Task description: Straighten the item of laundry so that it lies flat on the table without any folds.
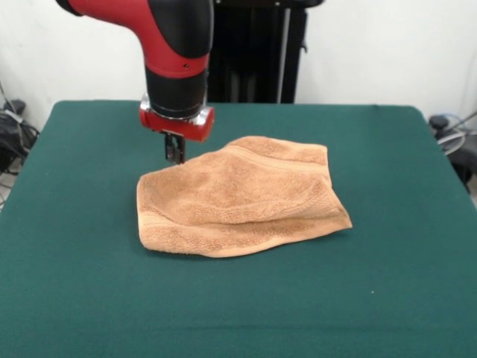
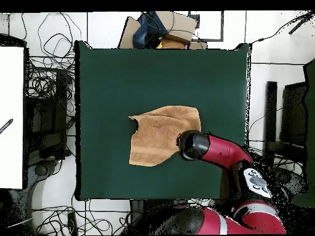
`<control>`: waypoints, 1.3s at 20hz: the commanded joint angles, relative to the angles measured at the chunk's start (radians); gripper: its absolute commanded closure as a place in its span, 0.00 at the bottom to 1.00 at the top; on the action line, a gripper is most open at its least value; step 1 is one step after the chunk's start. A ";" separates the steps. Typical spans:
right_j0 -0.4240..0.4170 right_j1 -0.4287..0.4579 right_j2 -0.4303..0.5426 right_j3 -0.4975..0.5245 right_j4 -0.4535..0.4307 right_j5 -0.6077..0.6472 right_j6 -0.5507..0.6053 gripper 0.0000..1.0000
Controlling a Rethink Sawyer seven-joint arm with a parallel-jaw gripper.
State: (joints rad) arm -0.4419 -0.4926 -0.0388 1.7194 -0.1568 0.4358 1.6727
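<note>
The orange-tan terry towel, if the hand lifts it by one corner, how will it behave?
The orange-tan terry towel is probably floppy: it lies rumpled, one part folded over itself. It likely drapes and hangs when lifted. The looped pile may drag on the dark green felt table rather than slide.

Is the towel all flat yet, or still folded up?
Still folded. The towel lies doubled over itself on the table, with a raised layer on top and rumpled, uneven edges.

orange-tan banded towel [image 1: 238, 205]; dark green table [image 1: 89, 298]

Orange-tan towel [image 1: 238, 198] – folded over, rumpled, band stripes showing – mid green table [image 1: 74, 283].
</note>
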 commanded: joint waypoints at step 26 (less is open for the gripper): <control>-0.054 -0.015 0.088 0.063 -0.034 -0.144 0.086 1.00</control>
State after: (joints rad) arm -0.4931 -0.4962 -0.0371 1.7501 -0.1566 0.3790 1.6727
